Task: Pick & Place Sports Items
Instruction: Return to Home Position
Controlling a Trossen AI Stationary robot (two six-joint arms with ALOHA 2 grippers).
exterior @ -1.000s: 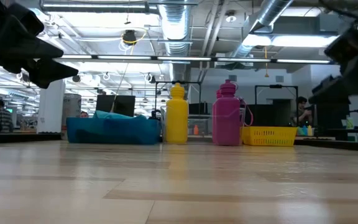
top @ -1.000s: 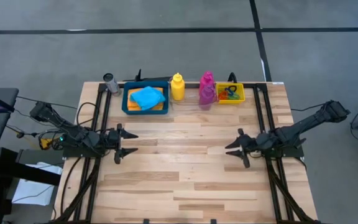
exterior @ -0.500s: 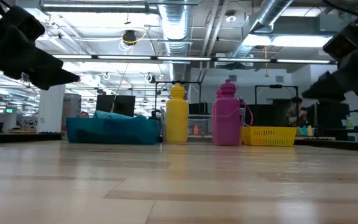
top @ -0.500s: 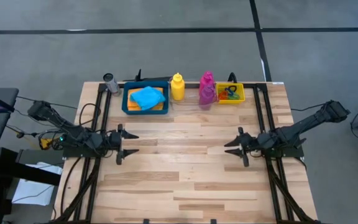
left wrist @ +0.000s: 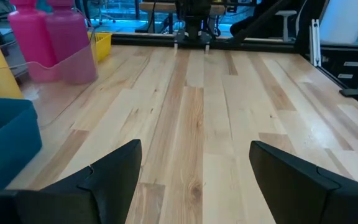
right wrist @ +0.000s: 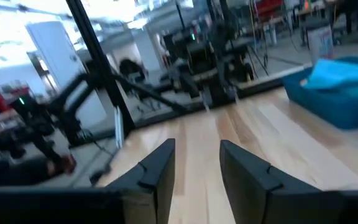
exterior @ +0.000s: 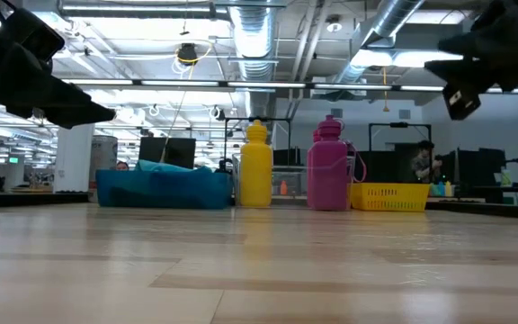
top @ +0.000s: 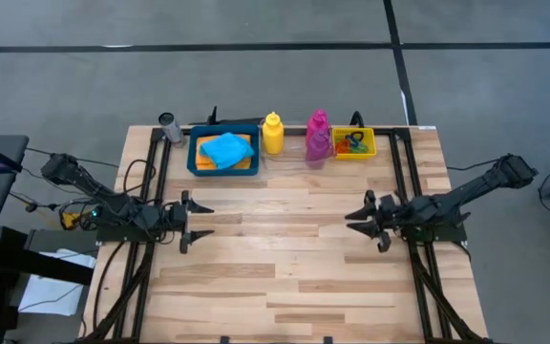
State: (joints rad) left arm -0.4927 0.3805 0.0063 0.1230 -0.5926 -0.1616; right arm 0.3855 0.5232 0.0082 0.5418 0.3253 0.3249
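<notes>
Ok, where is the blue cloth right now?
In the high view the blue cloth lies on an orange cloth inside the blue tray, at the far edge of the table, left of centre, with the yellow bottle to the tray's right.

The pale wooden table (top: 285, 258) carried one row along its far edge. From the left corner stood a small grey cylinder (top: 168, 125), the blue tray (top: 192, 153), the upright yellow bottle (top: 273, 134), the magenta bottle (top: 317, 123) with the purple bottle (top: 319, 147) just beside it, and the yellow bin (top: 371, 143).
</notes>
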